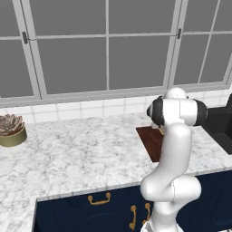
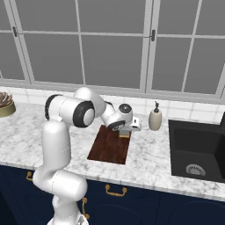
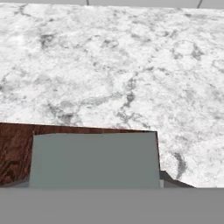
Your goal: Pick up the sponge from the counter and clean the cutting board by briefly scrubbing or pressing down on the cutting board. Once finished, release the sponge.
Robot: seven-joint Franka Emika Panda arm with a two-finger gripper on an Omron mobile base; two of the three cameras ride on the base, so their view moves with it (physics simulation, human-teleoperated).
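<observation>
Hand view | sponge (image 3: 94, 159) on cutting board (image 3: 15, 151) corner | counter (image 3: 113, 65) beyond

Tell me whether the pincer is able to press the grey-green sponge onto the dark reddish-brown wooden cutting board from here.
Probably yes: the pincer has the sponge at the board's far corner, nothing between.

A potted succulent (image 1: 11, 129) stands at far left. A soap dispenser (image 2: 154, 118) stands beside the black sink (image 2: 197, 151), below grey windows (image 2: 114, 44).
</observation>
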